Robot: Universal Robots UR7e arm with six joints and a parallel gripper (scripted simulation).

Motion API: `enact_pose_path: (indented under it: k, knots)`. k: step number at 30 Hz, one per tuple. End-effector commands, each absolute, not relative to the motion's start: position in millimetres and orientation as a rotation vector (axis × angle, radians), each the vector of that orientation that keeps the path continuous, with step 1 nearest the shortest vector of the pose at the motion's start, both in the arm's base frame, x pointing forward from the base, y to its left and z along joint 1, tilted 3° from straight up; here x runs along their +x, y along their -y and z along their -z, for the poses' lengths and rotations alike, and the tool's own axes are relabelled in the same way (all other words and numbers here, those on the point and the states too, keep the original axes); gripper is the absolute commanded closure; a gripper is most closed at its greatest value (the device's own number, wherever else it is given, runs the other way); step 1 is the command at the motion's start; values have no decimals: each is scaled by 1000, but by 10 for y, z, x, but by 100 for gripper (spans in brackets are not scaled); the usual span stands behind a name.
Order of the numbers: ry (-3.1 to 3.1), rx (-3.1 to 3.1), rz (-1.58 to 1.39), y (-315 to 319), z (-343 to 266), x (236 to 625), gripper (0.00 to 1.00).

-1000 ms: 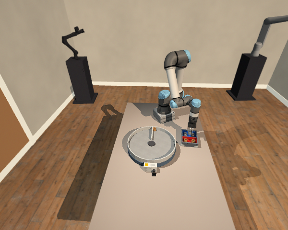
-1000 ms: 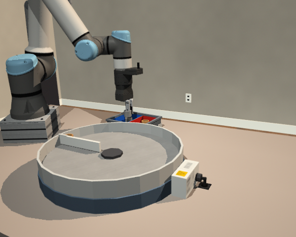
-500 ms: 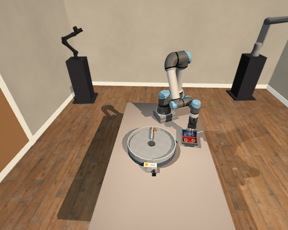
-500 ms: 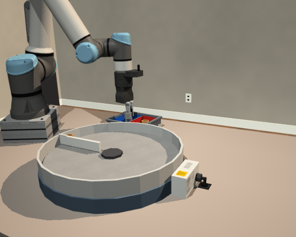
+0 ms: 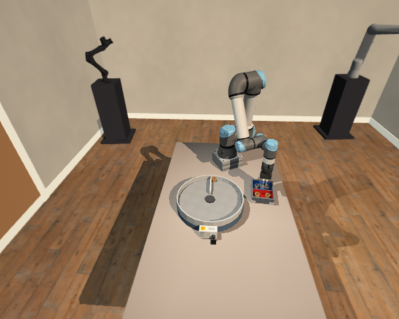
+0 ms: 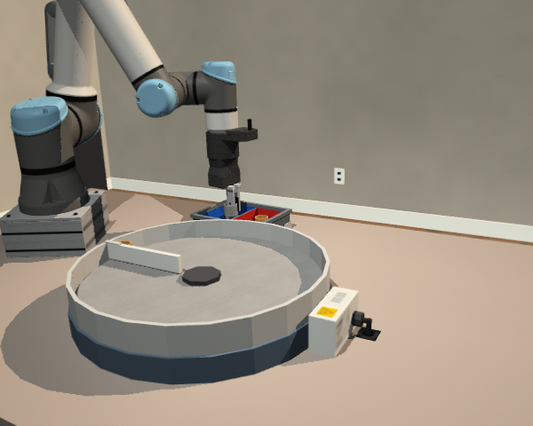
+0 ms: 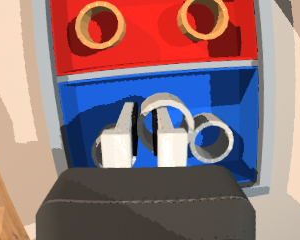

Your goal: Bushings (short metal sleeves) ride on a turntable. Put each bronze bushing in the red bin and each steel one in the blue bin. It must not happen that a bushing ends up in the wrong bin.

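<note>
Steel bushing (image 5: 262, 185) (image 6: 230, 210) (image 7: 166, 99): pale grey, smooth, open ring, thick-walled; upright, mouth up, long axis near vertical. Gripper (image 5: 264, 181) (image 6: 233, 201) (image 7: 145, 119) clamped on its wall, one finger inside. Sits within blue bin (image 5: 253, 182) (image 6: 214, 213) (image 7: 90, 92); in wrist view, second steel bushing (image 5: 256, 186) (image 7: 228, 148) at its four o'clock; floor contact unclear
</note>
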State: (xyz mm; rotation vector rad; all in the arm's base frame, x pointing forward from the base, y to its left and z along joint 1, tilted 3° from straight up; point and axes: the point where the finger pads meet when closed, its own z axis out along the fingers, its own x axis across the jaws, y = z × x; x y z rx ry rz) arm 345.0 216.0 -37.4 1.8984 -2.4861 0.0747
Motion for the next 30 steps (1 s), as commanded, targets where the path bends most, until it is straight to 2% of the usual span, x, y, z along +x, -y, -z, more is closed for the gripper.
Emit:
enact_pose_path:
  k: [1,30]
  knots:
    - [2487,1899,-75,-2160,416,3455,100]
    - [2487,1899,-75,-2153,560,3458,100]
